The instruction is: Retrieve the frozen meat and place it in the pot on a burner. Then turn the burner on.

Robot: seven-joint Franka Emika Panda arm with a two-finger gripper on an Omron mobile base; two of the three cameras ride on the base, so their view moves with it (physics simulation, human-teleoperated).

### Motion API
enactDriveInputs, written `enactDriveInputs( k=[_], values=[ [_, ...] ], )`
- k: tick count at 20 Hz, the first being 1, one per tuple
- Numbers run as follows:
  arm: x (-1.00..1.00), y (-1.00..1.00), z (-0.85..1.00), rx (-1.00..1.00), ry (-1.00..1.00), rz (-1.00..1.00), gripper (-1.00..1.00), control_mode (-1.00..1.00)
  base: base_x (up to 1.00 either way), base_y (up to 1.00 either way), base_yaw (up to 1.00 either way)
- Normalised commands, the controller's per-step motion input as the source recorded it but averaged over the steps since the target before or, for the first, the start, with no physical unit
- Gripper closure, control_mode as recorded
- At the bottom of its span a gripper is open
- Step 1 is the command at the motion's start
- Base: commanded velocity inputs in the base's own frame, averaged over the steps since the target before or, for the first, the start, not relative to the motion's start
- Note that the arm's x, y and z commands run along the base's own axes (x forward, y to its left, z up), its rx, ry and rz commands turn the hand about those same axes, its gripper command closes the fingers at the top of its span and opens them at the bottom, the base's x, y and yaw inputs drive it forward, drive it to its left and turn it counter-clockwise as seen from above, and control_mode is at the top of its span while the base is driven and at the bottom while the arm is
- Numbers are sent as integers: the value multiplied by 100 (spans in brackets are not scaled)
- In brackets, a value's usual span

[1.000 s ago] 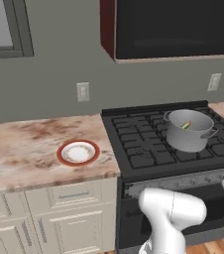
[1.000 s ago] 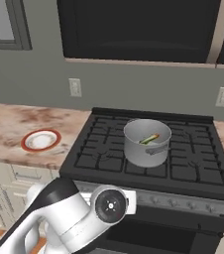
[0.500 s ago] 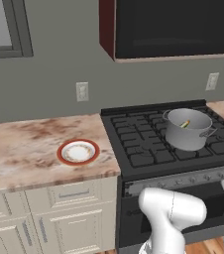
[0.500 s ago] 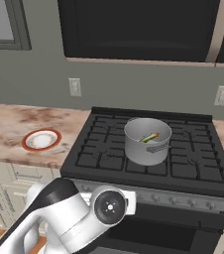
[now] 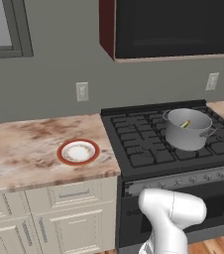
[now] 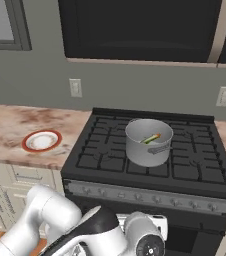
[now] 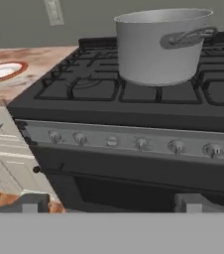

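Meat (image 6: 151,138) inside pot (image 6: 148,142) on stove grate; end effector (image 7: 112,202) spread wide, empty, facing knob row (image 7: 141,144).

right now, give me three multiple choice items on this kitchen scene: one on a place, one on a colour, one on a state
1. Where is the meat?
A. on the plate
B. in the pot
C. on the floor

2. What colour is the plate's rim?
A. red
B. blue
C. black

3. How does the pincer stand?
A. shut on the pot
B. shut on the meat
C. open, holding nothing

Key: 1 B, the greenish piece lies inside the pot on the stove. 2 A, the plate on the counter has a red rim. 3 C, the pincer shows its tips far apart before the knobs.
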Motion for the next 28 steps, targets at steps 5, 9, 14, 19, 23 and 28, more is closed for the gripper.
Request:
enactDriveInputs(
  k=[5, 9, 14, 19, 23, 28],
  values=[
    [9, -40, -84, -19, -52, 0, -100, -100, 0, 0, 0],
    [5, -2, -23, 1, -51, 0, -100, -100, 0, 0, 0],
    [46, 0, -28, 9, -10, -3, -100, -100, 0, 0, 0],
    [50, -13, -33, 8, 2, -7, -100, -100, 0, 0, 0],
    [34, -21, -8, 0, 5, -13, -100, -100, 0, 0, 0],
    [29, -2, -3, 0, 0, -6, -100, -100, 0, 0, 0]
  ],
)
